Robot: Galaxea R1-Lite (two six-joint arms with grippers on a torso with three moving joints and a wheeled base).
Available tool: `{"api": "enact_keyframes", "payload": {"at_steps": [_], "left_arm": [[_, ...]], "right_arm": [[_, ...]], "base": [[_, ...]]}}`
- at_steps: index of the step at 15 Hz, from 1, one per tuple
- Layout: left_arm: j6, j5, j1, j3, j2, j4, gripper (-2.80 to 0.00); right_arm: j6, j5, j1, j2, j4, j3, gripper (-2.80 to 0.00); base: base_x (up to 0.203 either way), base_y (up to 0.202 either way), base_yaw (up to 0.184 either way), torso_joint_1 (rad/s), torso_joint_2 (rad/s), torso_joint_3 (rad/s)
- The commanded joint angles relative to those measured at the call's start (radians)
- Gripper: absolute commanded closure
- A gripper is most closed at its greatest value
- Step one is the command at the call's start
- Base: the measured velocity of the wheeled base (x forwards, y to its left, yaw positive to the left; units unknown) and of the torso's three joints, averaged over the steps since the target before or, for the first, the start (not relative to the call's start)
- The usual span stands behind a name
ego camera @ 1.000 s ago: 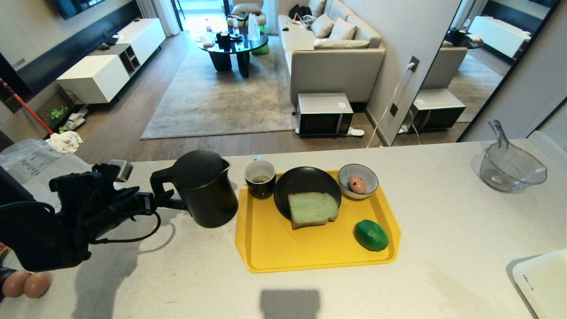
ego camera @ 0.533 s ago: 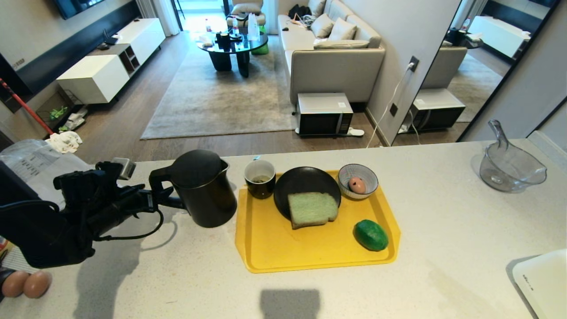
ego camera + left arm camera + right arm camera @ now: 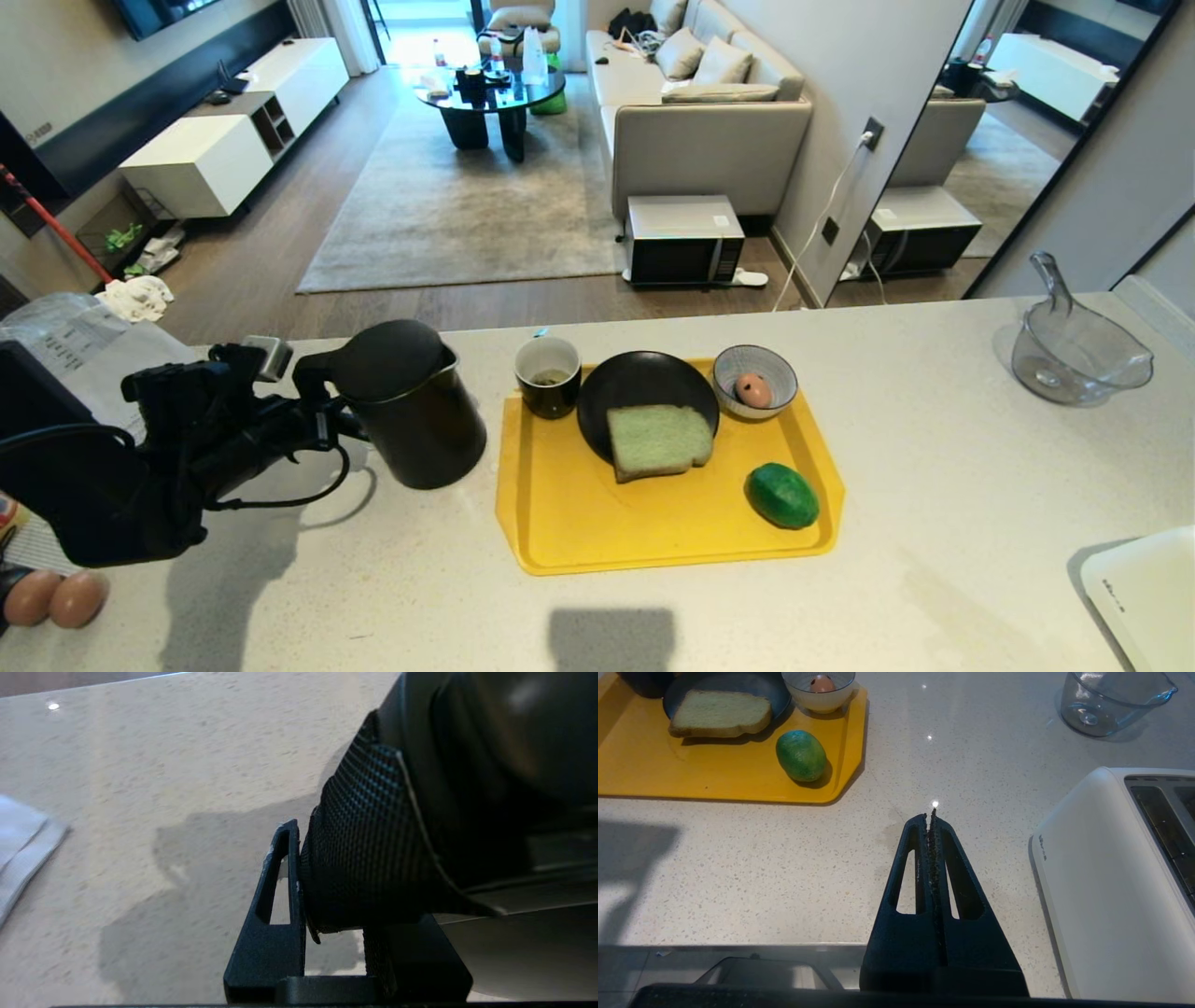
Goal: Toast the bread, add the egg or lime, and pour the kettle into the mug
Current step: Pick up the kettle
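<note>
Nearest me, my right gripper [image 3: 933,812] hangs above the bare counter [image 3: 934,523] with its fingers pressed together, the white toaster [image 3: 1111,882] just beside it. Further out, my left gripper [image 3: 322,425] is clamped on the handle of the kettle [image 3: 411,411], which stands tilted just left of the yellow tray [image 3: 653,532]. On that tray the lime [image 3: 782,495] lies nearest, then the bread [image 3: 658,441] on its black plate [image 3: 635,378], with the mug [image 3: 548,375] and 1 egg [image 3: 749,388] in the patterned bowl [image 3: 780,369] farthest.

Matt black kettle [image 3: 411,411], glossy lime [image 3: 782,495], smooth yellow plastic tray [image 3: 597,532], speckled stone-look counter [image 3: 934,485].
</note>
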Motion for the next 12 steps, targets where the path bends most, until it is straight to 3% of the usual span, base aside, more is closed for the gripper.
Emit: {"api": "enact_keyframes", "payload": {"at_steps": [1,4,9,12], "left_arm": [[-0.015,-0.002,-0.002,0.033,-0.018,-0.051,0.00],[-0.039,0.000,-0.005,0.068,-0.048,-0.076,0.00],[-0.049,0.045,-0.024,0.118,-0.090,-0.237,0.00],[-0.044,0.062,-0.025,0.114,-0.139,-0.229,0.00]], "right_arm": [[0.000,0.000,0.000,0.001,0.000,0.000,0.00],[0.000,0.000,0.000,0.001,0.000,0.000,0.00],[0.000,0.000,0.000,0.001,0.000,0.000,0.00],[0.000,0.000,0.000,0.001,0.000,0.000,0.00]], "base": [[0.000,0.000,0.000,0.000,0.00,0.000],[0.000,0.000,0.000,0.000,0.00,0.000],[0.000,0.000,0.000,0.000,0.00,0.000],[0.000,0.000,0.000,0.000,0.00,0.000]]}}
